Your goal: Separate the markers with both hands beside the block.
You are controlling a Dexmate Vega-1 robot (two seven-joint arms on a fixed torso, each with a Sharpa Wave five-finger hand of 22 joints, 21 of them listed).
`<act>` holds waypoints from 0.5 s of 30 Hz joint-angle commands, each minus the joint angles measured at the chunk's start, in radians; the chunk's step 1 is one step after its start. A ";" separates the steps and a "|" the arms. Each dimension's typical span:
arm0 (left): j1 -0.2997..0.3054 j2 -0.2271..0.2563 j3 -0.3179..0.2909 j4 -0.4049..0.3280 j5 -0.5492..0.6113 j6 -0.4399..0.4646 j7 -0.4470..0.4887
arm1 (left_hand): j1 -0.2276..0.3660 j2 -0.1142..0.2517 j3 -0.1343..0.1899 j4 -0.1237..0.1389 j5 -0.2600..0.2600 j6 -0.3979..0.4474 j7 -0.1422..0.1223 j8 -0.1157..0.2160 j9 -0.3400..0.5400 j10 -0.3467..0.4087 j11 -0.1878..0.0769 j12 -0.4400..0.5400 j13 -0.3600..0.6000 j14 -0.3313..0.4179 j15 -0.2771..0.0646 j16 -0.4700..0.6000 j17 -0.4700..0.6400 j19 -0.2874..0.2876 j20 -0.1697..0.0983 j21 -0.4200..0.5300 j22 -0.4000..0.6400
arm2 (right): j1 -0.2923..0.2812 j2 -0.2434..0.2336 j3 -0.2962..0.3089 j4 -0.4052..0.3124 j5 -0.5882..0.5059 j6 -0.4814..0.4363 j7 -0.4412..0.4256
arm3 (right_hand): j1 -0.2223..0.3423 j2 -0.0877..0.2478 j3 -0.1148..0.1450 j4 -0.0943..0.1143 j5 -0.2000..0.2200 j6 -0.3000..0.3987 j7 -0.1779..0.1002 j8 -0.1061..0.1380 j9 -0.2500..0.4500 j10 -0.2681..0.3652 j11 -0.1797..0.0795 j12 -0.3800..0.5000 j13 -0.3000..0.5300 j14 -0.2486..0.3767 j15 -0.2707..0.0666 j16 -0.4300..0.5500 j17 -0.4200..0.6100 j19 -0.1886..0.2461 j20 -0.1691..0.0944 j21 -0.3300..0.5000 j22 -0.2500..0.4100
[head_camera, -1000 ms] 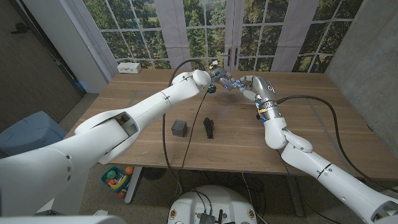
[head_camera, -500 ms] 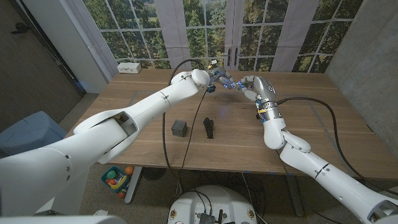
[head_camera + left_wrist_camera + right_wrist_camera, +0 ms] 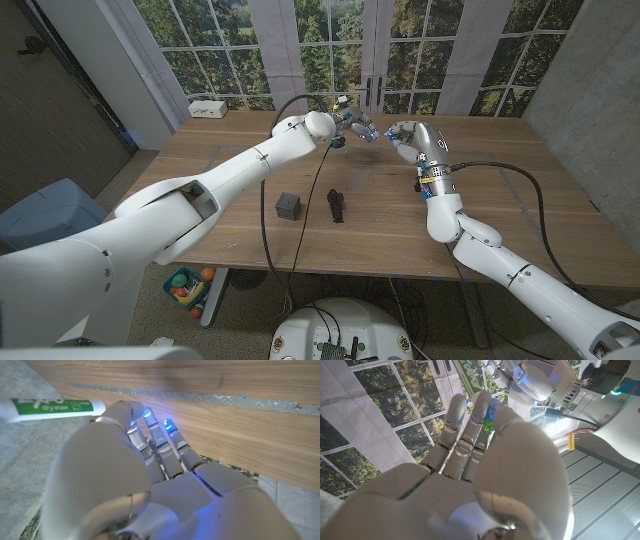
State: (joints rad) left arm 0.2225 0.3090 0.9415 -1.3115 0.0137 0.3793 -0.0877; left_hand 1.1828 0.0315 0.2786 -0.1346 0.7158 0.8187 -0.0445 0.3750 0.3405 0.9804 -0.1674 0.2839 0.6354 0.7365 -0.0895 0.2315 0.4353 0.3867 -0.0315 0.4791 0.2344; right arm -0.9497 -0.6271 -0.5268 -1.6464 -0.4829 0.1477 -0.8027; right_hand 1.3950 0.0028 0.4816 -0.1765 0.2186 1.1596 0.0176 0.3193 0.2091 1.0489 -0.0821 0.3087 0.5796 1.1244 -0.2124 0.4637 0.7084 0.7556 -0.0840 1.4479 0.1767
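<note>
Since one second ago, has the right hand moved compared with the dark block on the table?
Yes. In the head view the right hand has drawn slightly to the right, away from the left hand, while the block stayed put.

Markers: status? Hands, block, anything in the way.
Left hand grips a green dry-erase marker, raised above the table. Right hand close by, hold unclear. Block beside dark marker bundle, untouched. Nothing in the way.

A white marker (image 3: 50,408) with a green label, a dark grey block (image 3: 289,205), a light wooden table (image 3: 500,200).
</note>
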 commanded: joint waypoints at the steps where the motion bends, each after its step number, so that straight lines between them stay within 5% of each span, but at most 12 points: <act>1: 0.020 0.070 0.028 0.018 0.151 -0.312 0.061 | -0.147 -0.050 -0.097 0.025 -0.190 -0.300 -0.022 -0.167 -0.056 -0.325 0.048 -0.116 -0.044 -0.190 -0.096 -0.045 -0.028 -0.064 0.025 0.015 0.004 | -0.007 -0.006 0.018 0.006 0.027 0.029 0.014 | -0.005 -0.007 0.007 0.002 0.010 -0.002 -0.003 -0.002 0.002 0.020 0.017 -0.007 0.001 0.009 0.000 -0.006 0.000 0.009 -0.140 -0.004 -0.001; 4: 0.017 0.068 0.025 0.056 0.164 -0.398 0.050 | -0.185 -0.073 -0.127 0.019 -0.280 -0.371 -0.060 -0.195 -0.085 -0.463 0.033 -0.114 -0.090 -0.270 -0.063 -0.051 -0.067 -0.088 0.039 0.015 0.001 | -0.003 -0.004 0.020 0.010 0.033 0.036 0.021 | -0.007 -0.009 0.008 0.003 0.012 -0.002 -0.001 -0.004 0.001 0.019 0.019 -0.009 0.000 0.010 0.000 -0.007 -0.001 0.010 -0.141 -0.007 -0.001; 8: 0.004 0.059 0.024 0.128 0.183 -0.534 0.034 | -0.225 -0.087 -0.150 0.021 -0.376 -0.367 -0.121 -0.187 -0.116 -0.526 -0.021 -0.108 -0.144 -0.318 -0.052 -0.049 -0.112 -0.097 0.044 0.015 -0.007 | -0.003 0.001 0.025 0.014 0.040 0.036 0.024 | -0.007 -0.010 0.010 0.003 0.014 -0.003 -0.003 -0.005 0.001 0.019 0.018 -0.010 0.002 0.010 -0.001 -0.008 -0.001 0.011 -0.141 -0.009 -0.002; 12: -0.008 0.039 0.016 0.207 0.183 -0.653 0.019 | -0.226 -0.083 -0.150 0.011 -0.444 -0.309 -0.161 -0.172 -0.139 -0.526 -0.044 -0.100 -0.193 -0.326 -0.059 -0.044 -0.154 -0.087 0.038 0.019 -0.014 | -0.005 0.002 0.031 0.014 0.048 0.042 0.024 | -0.008 -0.011 0.011 0.004 0.015 -0.003 -0.003 -0.006 0.001 0.017 0.018 -0.011 0.003 0.010 -0.001 -0.008 -0.001 0.012 -0.141 -0.011 -0.002; 15: -0.019 0.023 0.010 0.255 0.171 -0.708 -0.014 | -0.227 -0.081 -0.151 0.004 -0.483 -0.267 -0.166 -0.166 -0.152 -0.501 -0.049 -0.095 -0.234 -0.319 -0.077 -0.038 -0.191 -0.067 0.020 0.027 -0.019 | -0.006 0.005 0.037 0.016 0.059 0.054 0.023 | -0.008 -0.012 0.012 0.004 0.016 -0.004 -0.004 -0.008 0.001 0.016 0.017 -0.011 0.005 0.009 -0.001 -0.009 -0.002 0.013 -0.141 -0.013 -0.002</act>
State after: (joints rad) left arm 0.2281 0.3560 0.9608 -1.2059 0.1598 -0.0502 -0.0555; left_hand 0.9606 -0.0526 0.1262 -0.1225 0.2547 0.5197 -0.2072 0.2004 0.1940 0.4617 -0.2105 0.1781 0.4246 0.4159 -0.0447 0.1851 0.2647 0.3064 -0.0009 0.4986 0.2162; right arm -0.9532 -0.6287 -0.5058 -1.6357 -0.4485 0.1806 -0.7842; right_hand 1.3895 -0.0028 0.4860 -0.1721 0.2283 1.1594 0.0175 0.3128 0.2092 1.0489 -0.0820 0.2980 0.5777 1.1260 -0.2105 0.4562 0.7036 0.7591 -0.0803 1.4406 0.1721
